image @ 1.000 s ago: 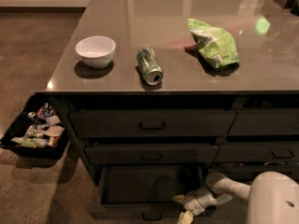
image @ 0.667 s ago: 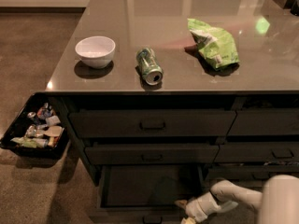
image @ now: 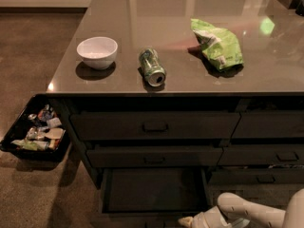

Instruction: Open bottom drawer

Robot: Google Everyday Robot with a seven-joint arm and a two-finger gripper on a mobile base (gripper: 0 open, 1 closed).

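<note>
Bottom drawer (image: 154, 190) sat pulled out below desk (image: 128, 27) front edge, dark inside. Hand (image: 188, 220) low by drawer's front right corner; wide open, not clamped tbh.

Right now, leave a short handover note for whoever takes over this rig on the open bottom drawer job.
Gripper: the robot's cream two-finger gripper is low at the picture's bottom edge, by the right front corner of the bottom drawer.
Drawer: the wide, dark grey-black bottom drawer is pulled out, showing its dark interior. The dark middle drawer and the top drawer above it are shut.
Done: the drawer looks open.
Left: probably only to check it is out far enough, then back the arm clear.
</note>
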